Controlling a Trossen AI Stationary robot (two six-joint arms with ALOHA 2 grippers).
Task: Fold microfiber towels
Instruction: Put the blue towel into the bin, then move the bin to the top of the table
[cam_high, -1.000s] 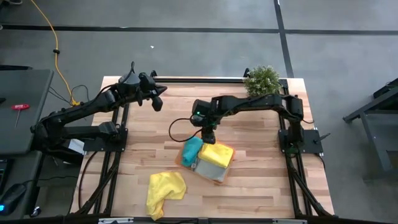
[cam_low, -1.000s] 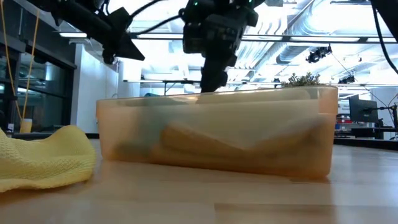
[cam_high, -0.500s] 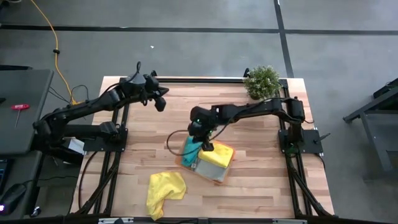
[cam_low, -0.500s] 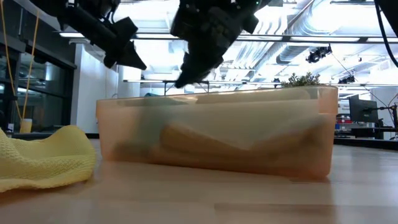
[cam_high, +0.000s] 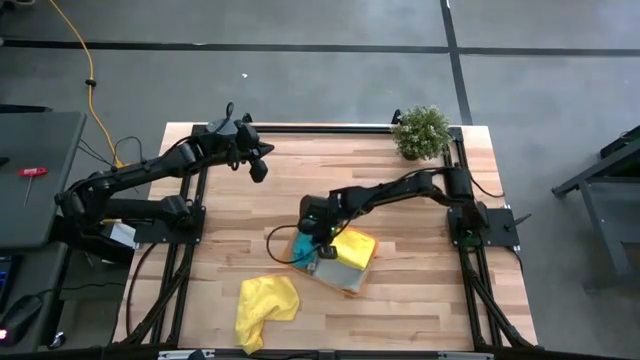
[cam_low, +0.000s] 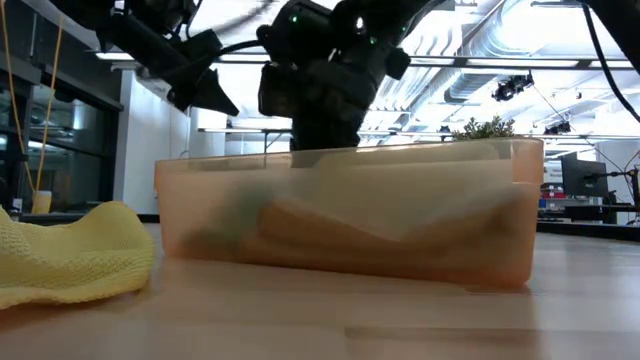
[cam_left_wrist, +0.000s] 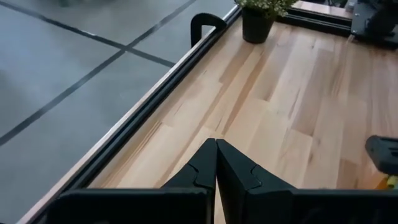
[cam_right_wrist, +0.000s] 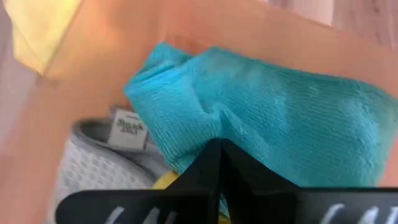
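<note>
The teal-blue towel (cam_right_wrist: 261, 106) lies bunched in the orange tray (cam_high: 352, 283), its nubby weave rumpled into soft folds with one rounded corner sticking out. Beside it in the tray sits a light grey towel (cam_right_wrist: 93, 168) with a small white label, and a yellow towel (cam_high: 352, 246) is piled against the teal one on the tray's other side. Seen level across the desk, the tray's translucent wall (cam_low: 340, 215) shows the cloths only as dim shapes.

The right claw (cam_right_wrist: 219, 163) is down in the tray with its fingers pressed together, a pinch of the teal-blue towel between the tips.

A second yellow towel (cam_high: 265, 305) lies crumpled on the desk (cam_high: 420, 300), apart from the tray, toward the near edge.

The left claw (cam_left_wrist: 216, 163) hovers over the far left part of the desk, fingers together and holding nothing. A potted plant (cam_high: 421, 130) stands at the far right corner.
</note>
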